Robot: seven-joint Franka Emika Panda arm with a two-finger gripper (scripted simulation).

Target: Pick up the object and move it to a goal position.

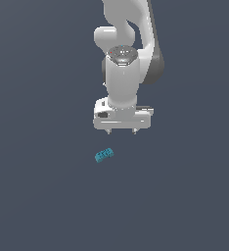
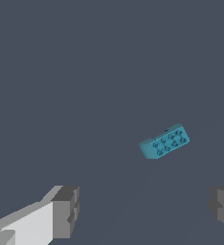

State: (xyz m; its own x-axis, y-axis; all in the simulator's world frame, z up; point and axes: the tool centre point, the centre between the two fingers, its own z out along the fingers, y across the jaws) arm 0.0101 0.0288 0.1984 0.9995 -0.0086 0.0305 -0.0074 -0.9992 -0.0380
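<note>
White arm point(image 1: 124, 59) runs off the top of the exterior view, upper links cut away, and the wrist view clips both fingers point(image 2: 66, 210) at the frame edge. Slate-grey floor point(image 1: 38, 196) all around, plain and featureless. The gripper point(image 1: 121, 131) hangs with fingers spread wide, nothing between them. The block point(image 1: 104, 155), teal-blue with a studded top, lies tilted on the floor, apart from the gripper, slightly toward the exterior view's left.

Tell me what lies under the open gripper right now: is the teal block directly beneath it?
Under the gripper only the bare dark floor shows. The teal block lies on that floor, offset toward the exterior view's left, not between the fingers. The block's underside cannot be seen.
</note>
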